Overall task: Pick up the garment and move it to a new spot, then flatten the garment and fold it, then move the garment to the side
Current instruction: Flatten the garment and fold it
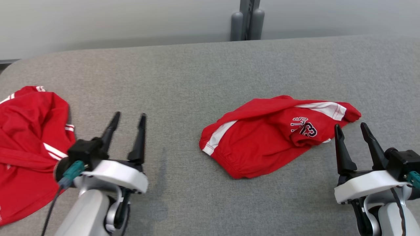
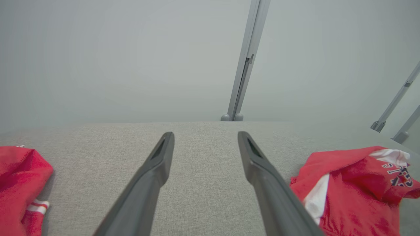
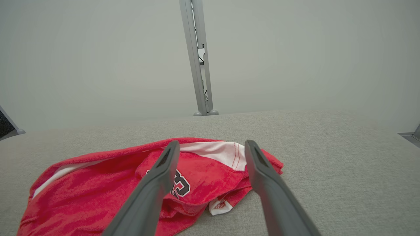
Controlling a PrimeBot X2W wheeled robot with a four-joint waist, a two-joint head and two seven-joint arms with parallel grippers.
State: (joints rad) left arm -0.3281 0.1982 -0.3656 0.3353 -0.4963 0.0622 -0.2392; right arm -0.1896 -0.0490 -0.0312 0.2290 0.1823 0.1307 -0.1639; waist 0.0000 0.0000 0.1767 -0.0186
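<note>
Pickup looks to be the step in hand, tbh: the red shorts are lying crumpled on the grey bench, a bit right of the middle, and nothing has been flattened or folded yet. A good grab would probably be made at two spots set well apart instead of one bunch. The gathered waistband at the near left and the white band at the far right look like decent picks, so the cloth gets lifted hanging open and less smoothing is needed later. A clean edge should be pinched if possible, since the cloth is doubled over around the lettering and a deep bite could lock that fold in. The second red garment, heaped at the bench's left edge, is best left alone and kept out of the drag path. Pose-wise, the right pincer is held low just beside the near-right edge of the shorts, fingers spread and pointed away from the robot, with nothing pinched. The cloth isn't being touched. The left pincer is likewise spread and empty, held over bare bench between the two garments, well apart from the shorts.
</note>
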